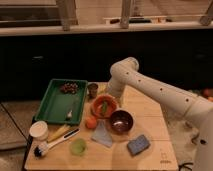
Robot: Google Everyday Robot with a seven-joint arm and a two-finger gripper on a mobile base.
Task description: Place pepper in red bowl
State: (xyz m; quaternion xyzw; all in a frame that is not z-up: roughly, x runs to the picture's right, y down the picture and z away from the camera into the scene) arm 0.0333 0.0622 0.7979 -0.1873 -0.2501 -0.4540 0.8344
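My end effector (106,96) hangs just over the red bowl's (94,111) far rim. Whether it is clenched or released I cannot tell. The pepper (104,108) appears to lie inside that bowl. I judge the placing nearly done. Next I should confirm release, then lift straight clear.

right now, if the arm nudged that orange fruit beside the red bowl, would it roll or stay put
The orange fruit looks round, so it would likely roll. The red bowl and the grey cloth lie close beside it and might stop it that way. The gripper is at the bowl's far side, away from the fruit.
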